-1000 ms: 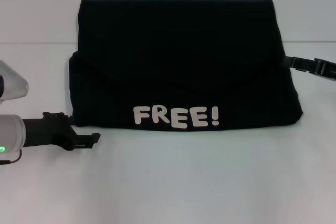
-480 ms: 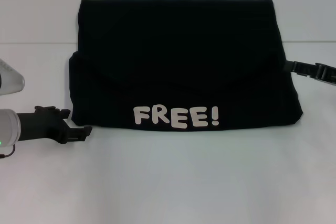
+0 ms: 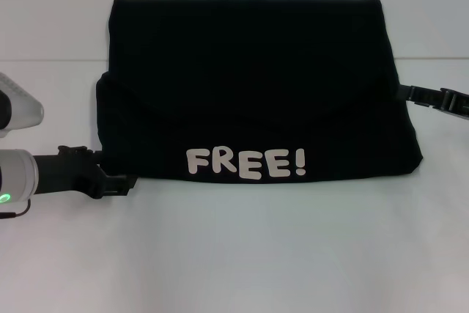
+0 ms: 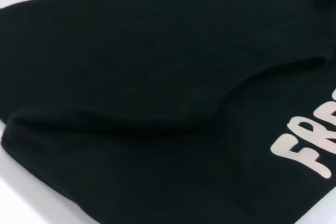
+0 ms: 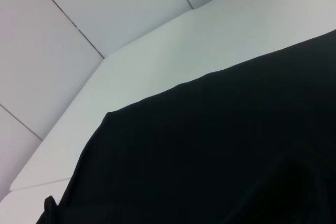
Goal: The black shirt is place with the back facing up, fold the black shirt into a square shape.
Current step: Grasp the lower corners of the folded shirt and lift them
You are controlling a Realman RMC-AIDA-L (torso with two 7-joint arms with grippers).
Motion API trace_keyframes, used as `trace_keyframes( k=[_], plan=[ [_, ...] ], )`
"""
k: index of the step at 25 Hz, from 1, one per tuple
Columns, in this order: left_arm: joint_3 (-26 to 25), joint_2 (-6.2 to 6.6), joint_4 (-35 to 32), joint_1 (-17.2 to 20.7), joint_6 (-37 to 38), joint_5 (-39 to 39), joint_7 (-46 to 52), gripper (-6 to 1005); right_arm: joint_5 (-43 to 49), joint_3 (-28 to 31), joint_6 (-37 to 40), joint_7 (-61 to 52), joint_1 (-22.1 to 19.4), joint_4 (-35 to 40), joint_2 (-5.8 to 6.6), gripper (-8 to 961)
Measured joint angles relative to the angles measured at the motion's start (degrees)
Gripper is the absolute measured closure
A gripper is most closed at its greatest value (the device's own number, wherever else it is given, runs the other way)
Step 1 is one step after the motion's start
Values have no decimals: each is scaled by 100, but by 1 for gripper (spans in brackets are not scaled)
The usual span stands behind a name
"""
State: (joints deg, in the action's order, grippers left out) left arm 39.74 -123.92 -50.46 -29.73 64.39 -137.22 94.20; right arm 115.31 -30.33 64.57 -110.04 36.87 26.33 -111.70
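Observation:
The black shirt (image 3: 249, 86) lies folded into a wide rectangle on the white table (image 3: 256, 254), with the white lettering "FREE!" (image 3: 245, 163) along its near edge. My left gripper (image 3: 126, 182) is low at the shirt's near left corner, its tip right by the hem. The left wrist view shows the shirt (image 4: 131, 103) from close by, with a fold ridge and part of the lettering (image 4: 310, 156). My right gripper (image 3: 410, 94) is at the shirt's right edge, about halfway back. Black fabric (image 5: 210, 156) fills the lower right of the right wrist view.
Bare white tabletop (image 3: 242, 269) lies in front of the shirt and on both sides. The table's far edge (image 3: 58, 60) meets a pale panelled wall (image 5: 105, 14) behind the shirt.
My left gripper drew back to the left, then came right again to the shirt's near left corner. The right gripper shifted slightly outward. The shirt has not moved.

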Motion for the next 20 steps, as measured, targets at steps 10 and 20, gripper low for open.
trace_keyframes(
  k=[10, 20],
  plan=[
    [-35, 37, -3, -21, -38, -48, 99, 310, 0, 0, 3, 3, -5, 0, -9, 307],
    [-48, 34, 22, -24, -159, -68, 107, 649, 0, 5, 27, 2, -62, 3, -2, 309]
  ],
)
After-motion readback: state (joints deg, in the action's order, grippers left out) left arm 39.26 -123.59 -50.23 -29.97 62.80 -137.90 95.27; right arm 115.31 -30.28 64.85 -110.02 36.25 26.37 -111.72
